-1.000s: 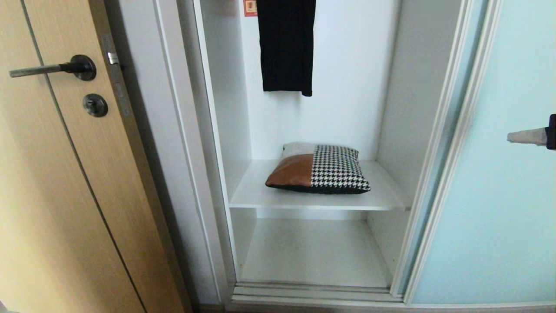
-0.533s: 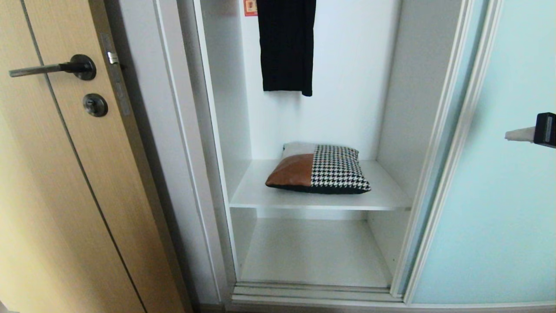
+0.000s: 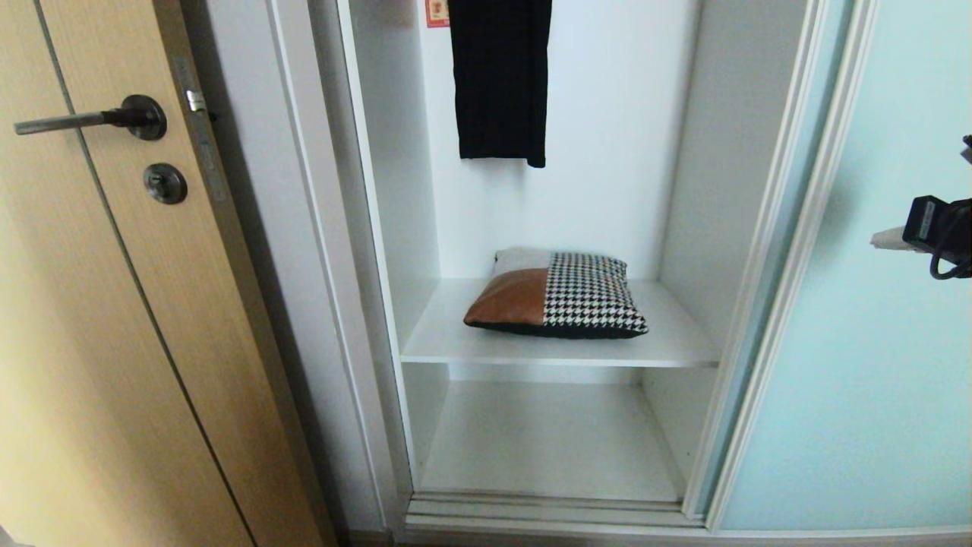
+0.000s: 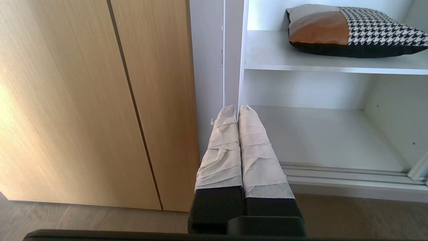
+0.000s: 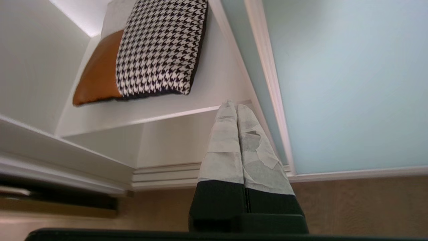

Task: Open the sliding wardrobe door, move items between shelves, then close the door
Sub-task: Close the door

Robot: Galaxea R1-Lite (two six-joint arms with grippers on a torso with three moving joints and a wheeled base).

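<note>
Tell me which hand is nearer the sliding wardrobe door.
Right. The right hand is raised in front of the sliding wardrobe door. The left hand is by the wardrobe's opposite edge, beside the wooden door.

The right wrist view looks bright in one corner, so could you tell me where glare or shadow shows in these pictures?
Right wrist view: white wardrobe back wall is washed out by glare. Left wrist view: a warm light patch on the tan wooden door. Head view: soft shadow under the white laminate shelf.

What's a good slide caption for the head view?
Wardrobe open: patchwork bundle on upper shelf, right pincer shut.
</note>
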